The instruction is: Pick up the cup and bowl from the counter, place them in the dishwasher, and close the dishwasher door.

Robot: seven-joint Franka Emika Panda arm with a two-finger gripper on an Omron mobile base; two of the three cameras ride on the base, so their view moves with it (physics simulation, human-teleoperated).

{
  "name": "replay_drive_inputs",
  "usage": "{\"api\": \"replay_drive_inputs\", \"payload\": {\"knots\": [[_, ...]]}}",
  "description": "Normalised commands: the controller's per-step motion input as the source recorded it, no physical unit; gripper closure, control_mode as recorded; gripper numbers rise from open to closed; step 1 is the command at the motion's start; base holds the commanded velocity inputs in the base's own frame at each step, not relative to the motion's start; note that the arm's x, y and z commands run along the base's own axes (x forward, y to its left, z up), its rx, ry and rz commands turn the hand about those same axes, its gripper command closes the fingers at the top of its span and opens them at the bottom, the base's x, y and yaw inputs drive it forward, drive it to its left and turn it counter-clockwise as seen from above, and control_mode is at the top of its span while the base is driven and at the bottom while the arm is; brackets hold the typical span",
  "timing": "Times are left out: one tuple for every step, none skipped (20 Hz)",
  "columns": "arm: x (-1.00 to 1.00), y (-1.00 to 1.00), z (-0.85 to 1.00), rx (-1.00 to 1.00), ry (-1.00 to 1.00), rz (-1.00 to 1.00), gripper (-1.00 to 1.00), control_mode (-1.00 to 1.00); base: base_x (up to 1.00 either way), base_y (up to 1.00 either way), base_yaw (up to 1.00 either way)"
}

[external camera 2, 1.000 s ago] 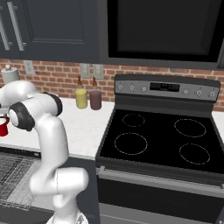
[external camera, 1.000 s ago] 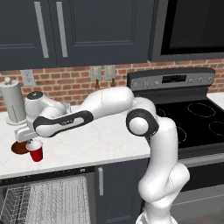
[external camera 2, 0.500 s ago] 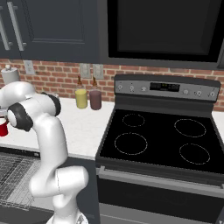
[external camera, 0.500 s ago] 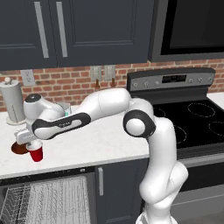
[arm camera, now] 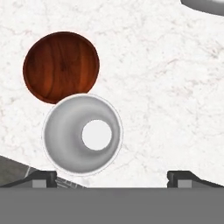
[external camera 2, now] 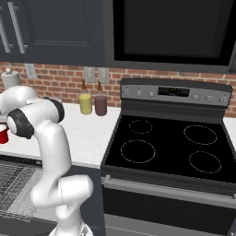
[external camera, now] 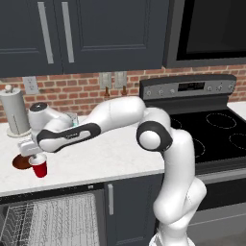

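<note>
Standing upright on the table [external camera: 110,158], mouth up and long axis vertical, one red cup [external camera: 39,168] sits beside one reddish-brown bowl [external camera: 21,162], which lies at its 11 o'clock in the hand view, rims touching or nearly so. Both are near the table's front edge, above the open dishwasher's rack [external camera: 53,223]. Bare marble spreads toward 3 o'clock. Poised above the cup, the end effector [external camera: 31,154] is spread wide, holding nothing.

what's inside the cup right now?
Nothing visible: the hand view looks straight down into the cup and shows a bare white inside and bottom. The bowl beside it also looks empty. The counter under both is bare.
</note>
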Motion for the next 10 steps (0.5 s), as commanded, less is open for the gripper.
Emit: {"api": "replay_drive_inputs", "payload": {"knots": [[0.1, -0.16, -0.07, 0.02, 0.05, -0.1, -1.0, -1.0, 0.0, 0.0, 0.0], [0.1, -0.15, -0.06, 0.02, 0.05, -0.1, -1.0, -1.0, 0.0, 0.0, 0.0], [0.09, -0.14, 0.0, 0.01, 0.09, -0.09, -1.0, -1.0, 0.0, 0.0, 0.0], [0.08, -0.08, 0.0, 0.0, 0.1, -0.07, -1.0, -1.0, 0.0, 0.0, 0.0], [0.06, -0.03, 0.0, 0.0, 0.1, -0.05, -1.0, -1.0, 0.0, 0.0, 0.0], [0.06, 0.0, 0.0, 0.0, 0.08, -0.04, -1.0, -1.0, 0.0, 0.0, 0.0], [0.07, 0.0, 0.0, 0.0, 0.06, -0.03, -1.0, -1.0, 0.0, 0.0, 0.0], [0.07, 0.0, -0.01, 0.0, 0.04, -0.03, -1.0, -1.0, 0.0, 0.0, 0.0], [0.11, 0.0, -0.04, 0.0, 0.04, -0.03, -1.0, -1.0, 0.0, 0.0, 0.0], [0.16, 0.0, -0.07, 0.0, 0.03, -0.02, -1.0, -1.0, 0.0, 0.0, 0.0]]}}
